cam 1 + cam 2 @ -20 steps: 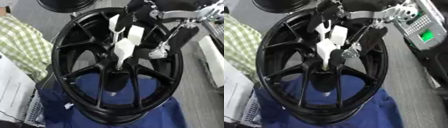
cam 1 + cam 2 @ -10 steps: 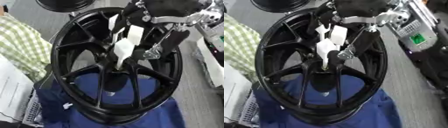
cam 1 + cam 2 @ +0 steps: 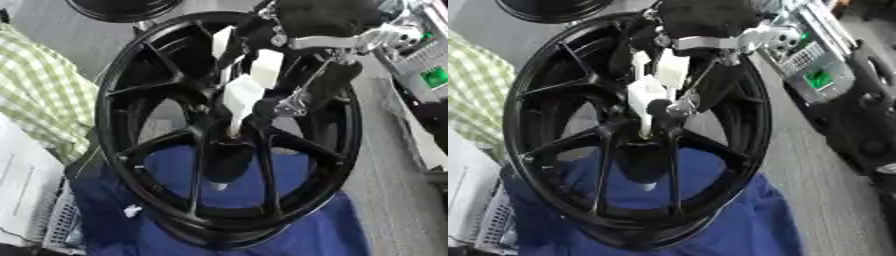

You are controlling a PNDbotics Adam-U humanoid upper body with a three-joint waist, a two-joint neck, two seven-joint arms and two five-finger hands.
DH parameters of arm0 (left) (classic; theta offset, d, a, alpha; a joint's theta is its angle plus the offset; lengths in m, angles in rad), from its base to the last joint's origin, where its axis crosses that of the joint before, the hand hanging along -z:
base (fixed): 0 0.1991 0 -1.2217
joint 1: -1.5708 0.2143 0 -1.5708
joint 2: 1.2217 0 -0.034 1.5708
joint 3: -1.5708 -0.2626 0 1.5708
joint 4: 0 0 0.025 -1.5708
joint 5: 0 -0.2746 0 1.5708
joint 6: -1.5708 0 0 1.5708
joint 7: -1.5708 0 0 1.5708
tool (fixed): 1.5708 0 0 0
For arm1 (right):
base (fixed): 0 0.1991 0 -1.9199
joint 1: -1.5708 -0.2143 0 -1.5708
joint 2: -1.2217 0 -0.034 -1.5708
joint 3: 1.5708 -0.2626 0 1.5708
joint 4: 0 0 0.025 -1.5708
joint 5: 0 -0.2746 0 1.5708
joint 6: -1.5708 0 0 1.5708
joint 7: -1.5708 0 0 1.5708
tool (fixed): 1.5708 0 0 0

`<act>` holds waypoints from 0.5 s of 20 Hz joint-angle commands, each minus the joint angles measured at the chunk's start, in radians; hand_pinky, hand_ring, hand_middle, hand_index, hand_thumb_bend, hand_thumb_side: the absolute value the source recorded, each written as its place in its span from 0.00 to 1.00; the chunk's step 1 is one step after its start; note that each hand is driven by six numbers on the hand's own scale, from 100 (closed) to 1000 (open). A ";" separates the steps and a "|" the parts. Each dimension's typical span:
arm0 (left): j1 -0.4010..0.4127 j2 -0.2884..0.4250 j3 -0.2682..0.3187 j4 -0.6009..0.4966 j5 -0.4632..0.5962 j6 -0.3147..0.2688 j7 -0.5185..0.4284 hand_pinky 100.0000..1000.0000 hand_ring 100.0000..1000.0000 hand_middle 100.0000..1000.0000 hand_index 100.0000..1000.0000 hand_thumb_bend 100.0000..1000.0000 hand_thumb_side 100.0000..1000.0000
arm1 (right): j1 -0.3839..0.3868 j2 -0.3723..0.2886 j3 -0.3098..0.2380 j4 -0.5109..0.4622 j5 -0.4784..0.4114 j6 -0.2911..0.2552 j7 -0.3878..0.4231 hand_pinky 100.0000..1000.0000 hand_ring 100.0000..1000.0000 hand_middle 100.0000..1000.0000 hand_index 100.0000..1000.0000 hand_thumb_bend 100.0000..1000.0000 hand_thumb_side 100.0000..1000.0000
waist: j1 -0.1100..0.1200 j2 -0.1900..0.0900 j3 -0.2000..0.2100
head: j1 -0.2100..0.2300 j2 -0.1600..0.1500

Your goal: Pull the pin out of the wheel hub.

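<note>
My right hand [image 3: 262, 85] reaches down over the black wheel hub [image 3: 131, 100], black fingers pinching the pin [image 3: 234, 122] at its centre. Both eye views show a green-screened device [image 3: 815, 75] beside the hub. Blue cloth [image 3: 306, 235] lies underneath.

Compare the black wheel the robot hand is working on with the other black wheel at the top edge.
The near wheel hub stands tilted on blue cloth, spokes mostly visible, the right robot hand at its centre. The far wheel shows only partly, cut by the frame, untouched. Both are black.
</note>
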 commanded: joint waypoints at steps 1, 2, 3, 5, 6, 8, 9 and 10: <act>-0.008 0.017 0.005 -0.015 -0.001 -0.001 0.001 0.83 0.49 0.47 0.73 0.25 0.74 | -0.011 -0.007 -0.007 0.001 0.018 -0.089 0.091 0.61 0.47 0.62 0.82 0.19 0.43 | 0.005 -0.007 0.003 | -0.002 0.005; -0.008 0.016 0.005 -0.015 -0.001 -0.001 0.001 0.83 0.49 0.47 0.73 0.25 0.74 | -0.011 -0.006 -0.007 0.002 0.020 -0.088 0.091 0.61 0.47 0.62 0.81 0.19 0.43 | 0.005 -0.006 0.004 | -0.003 0.005; -0.008 0.016 0.005 -0.015 -0.001 -0.001 0.001 0.83 0.49 0.47 0.73 0.25 0.74 | -0.010 -0.006 -0.007 0.004 0.023 -0.088 0.091 0.61 0.47 0.62 0.81 0.19 0.43 | 0.005 -0.005 0.005 | -0.002 0.005; -0.008 0.015 0.006 -0.015 -0.001 -0.001 0.001 0.83 0.48 0.47 0.73 0.25 0.74 | -0.008 -0.006 -0.007 0.007 0.029 -0.089 0.091 0.61 0.47 0.62 0.81 0.19 0.43 | 0.005 -0.003 0.005 | -0.002 0.005; -0.008 0.015 0.006 -0.015 -0.001 -0.001 0.001 0.83 0.48 0.47 0.73 0.25 0.74 | -0.007 -0.006 -0.007 0.009 0.032 -0.089 0.092 0.61 0.47 0.62 0.81 0.18 0.42 | 0.005 -0.002 0.005 | -0.001 0.005; -0.009 0.014 0.005 -0.015 -0.001 -0.001 0.001 0.83 0.48 0.47 0.73 0.25 0.74 | -0.004 -0.005 -0.007 0.013 0.034 -0.090 0.093 0.62 0.48 0.63 0.81 0.18 0.42 | 0.006 -0.001 0.006 | -0.001 0.005; -0.010 0.013 0.005 -0.015 -0.001 -0.001 0.000 0.83 0.48 0.47 0.73 0.25 0.74 | -0.004 -0.004 -0.007 0.015 0.035 -0.090 0.094 0.62 0.48 0.63 0.81 0.18 0.42 | 0.006 0.000 0.006 | -0.001 0.005; -0.010 0.013 0.004 -0.016 -0.001 -0.001 0.000 0.83 0.48 0.47 0.73 0.25 0.74 | -0.003 -0.004 -0.007 0.017 0.036 -0.090 0.094 0.62 0.48 0.63 0.81 0.18 0.42 | 0.006 0.001 0.006 | -0.001 0.005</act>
